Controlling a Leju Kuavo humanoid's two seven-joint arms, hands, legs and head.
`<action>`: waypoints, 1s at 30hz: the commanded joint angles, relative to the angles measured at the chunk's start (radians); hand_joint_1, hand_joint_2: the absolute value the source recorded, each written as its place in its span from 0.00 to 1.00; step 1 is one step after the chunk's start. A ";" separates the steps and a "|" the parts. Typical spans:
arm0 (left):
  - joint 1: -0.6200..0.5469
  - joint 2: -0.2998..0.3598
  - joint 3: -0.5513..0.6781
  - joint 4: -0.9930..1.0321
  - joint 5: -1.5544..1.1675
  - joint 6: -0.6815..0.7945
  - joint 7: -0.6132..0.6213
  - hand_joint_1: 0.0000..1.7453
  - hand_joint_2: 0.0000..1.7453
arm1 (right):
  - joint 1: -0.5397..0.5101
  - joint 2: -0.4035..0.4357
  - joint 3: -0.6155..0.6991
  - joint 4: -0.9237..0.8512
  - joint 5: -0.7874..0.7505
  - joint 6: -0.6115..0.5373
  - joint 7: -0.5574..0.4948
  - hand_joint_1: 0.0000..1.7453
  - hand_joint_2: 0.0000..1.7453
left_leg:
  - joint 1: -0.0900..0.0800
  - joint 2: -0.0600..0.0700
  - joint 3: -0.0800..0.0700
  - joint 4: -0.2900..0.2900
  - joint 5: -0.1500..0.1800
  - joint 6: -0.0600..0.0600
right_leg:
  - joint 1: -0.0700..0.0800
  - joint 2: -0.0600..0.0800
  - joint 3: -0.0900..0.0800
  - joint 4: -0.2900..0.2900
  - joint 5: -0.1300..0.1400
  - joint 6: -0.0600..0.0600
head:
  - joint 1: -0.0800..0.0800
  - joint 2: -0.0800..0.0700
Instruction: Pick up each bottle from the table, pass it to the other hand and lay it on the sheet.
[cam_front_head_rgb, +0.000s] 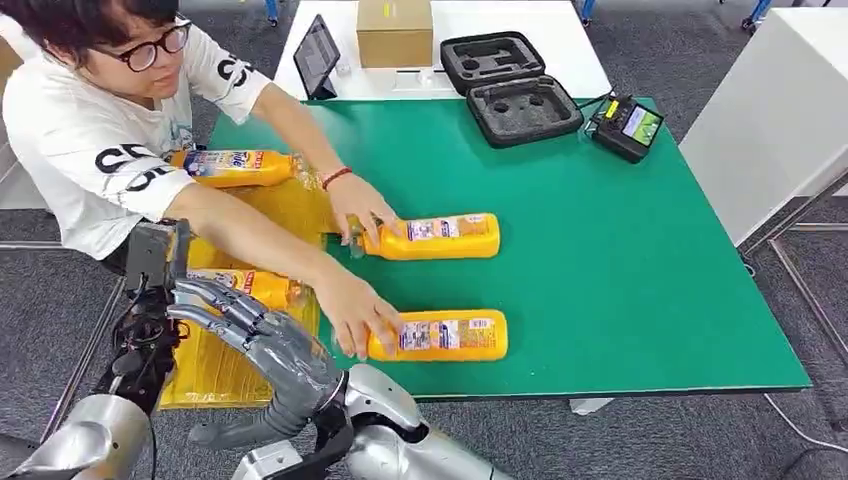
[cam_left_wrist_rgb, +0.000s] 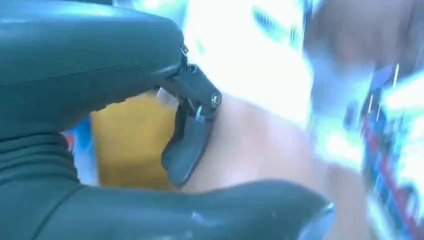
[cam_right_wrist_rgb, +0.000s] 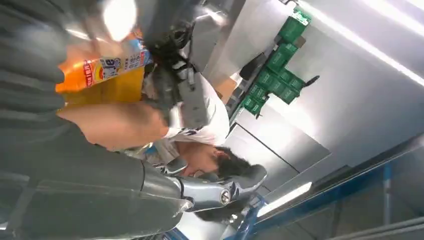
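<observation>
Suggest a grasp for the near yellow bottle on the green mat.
Grip the near bottle across its labelled mid-body, coming from above: it lies flat on its side, long axis across the table. A person's hand now covers its cap end, so probably wait.

Glossy plastic bottles lie on a matt green table.

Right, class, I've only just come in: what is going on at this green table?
A person leans over the green table with one hand on each of two orange bottles lying on it, the farther bottle and the nearer bottle. Two more bottles lie on the yellow sheet at the table's left side: a back one and one near the robot. The robot's right hand hovers over the sheet with fingers spread, holding nothing. Its left hand looks empty too.
</observation>
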 joint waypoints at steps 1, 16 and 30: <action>0.112 -0.020 -0.021 -0.331 0.043 0.201 0.002 0.00 0.00 | -0.038 -0.019 0.035 0.082 -0.019 -0.022 -0.009 0.00 1.00 | 0.000 0.000 0.001 0.000 -0.001 0.000 | 0.000 0.001 0.001 -0.001 -0.001 0.000 | 0.000 0.000; 0.120 -0.090 0.162 -0.370 0.144 0.246 0.002 0.00 1.00 | -0.033 -0.024 0.039 0.081 -0.022 -0.032 -0.014 0.00 1.00 | 0.001 -0.002 0.002 -0.001 -0.002 -0.001 | 0.000 -0.001 0.002 -0.001 -0.002 -0.001 | 0.000 0.000; 0.254 -0.182 0.227 -0.764 0.204 0.102 0.002 0.00 1.00 | -0.071 -0.126 -0.021 0.026 0.257 -0.077 0.252 0.00 1.00 | 0.001 -0.002 0.000 0.001 -0.002 0.000 | 0.001 -0.001 0.001 -0.001 -0.002 0.000 | 0.000 0.000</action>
